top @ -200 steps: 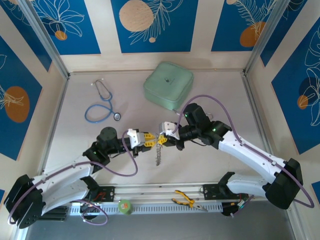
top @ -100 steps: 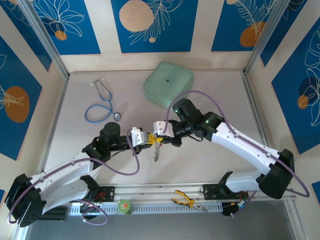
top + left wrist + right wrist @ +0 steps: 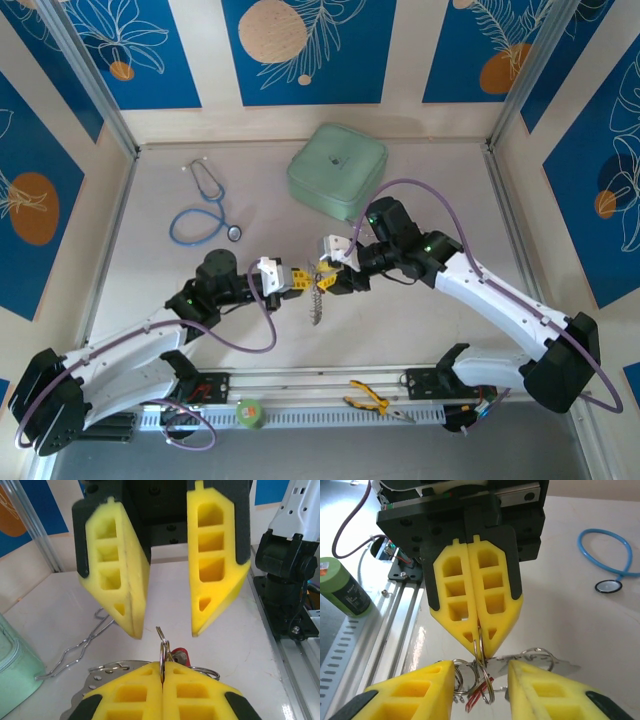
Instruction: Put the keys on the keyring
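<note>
keys [image 3: 316, 308]: silvery bunch with red tag [image 3: 181, 656], dangling well apart from green case [image 3: 337, 170], on its near side; keyring [image 3: 89, 639]: thin wire loop alongside

The surface [image 3: 420, 330] is lit brightly and evenly from above; only faint shadows are cast. Slight glare is seen in the right wrist view.

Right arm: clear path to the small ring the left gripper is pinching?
Likely yes: the open right gripper faces the shut left gripper tip to tip; the small ring juts from the left's tips, nothing in between.
</note>
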